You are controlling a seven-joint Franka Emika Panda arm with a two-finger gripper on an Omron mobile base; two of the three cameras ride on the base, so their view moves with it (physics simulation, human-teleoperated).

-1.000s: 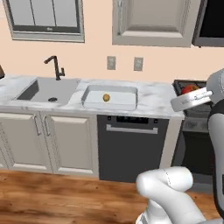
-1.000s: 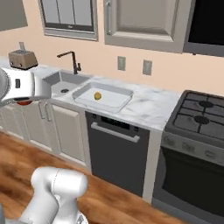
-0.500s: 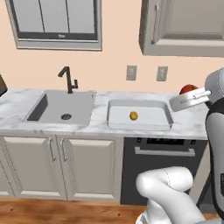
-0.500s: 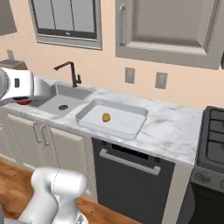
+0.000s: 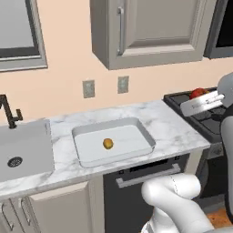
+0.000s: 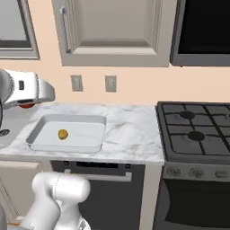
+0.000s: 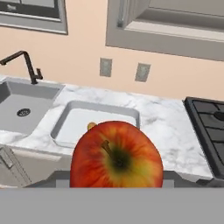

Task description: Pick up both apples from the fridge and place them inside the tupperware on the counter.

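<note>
Filling the hand view, the red apple [image 7: 116, 155] sits clamped in the gripper [image 5: 200, 103], held in front of the counter; the yellow-orange apple [image 5: 108, 144] lies inside the tupperware [image 5: 144, 136] on the worktop [image 5: 175, 129], beside the sink [image 5: 22, 145]

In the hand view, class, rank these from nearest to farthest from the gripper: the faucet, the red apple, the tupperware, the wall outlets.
1. Red apple: held in the gripper, right before the camera.
2. Tupperware: on the counter just beyond.
3. Faucet, far left, and wall outlets, behind the tupperware: too close to call.
</note>
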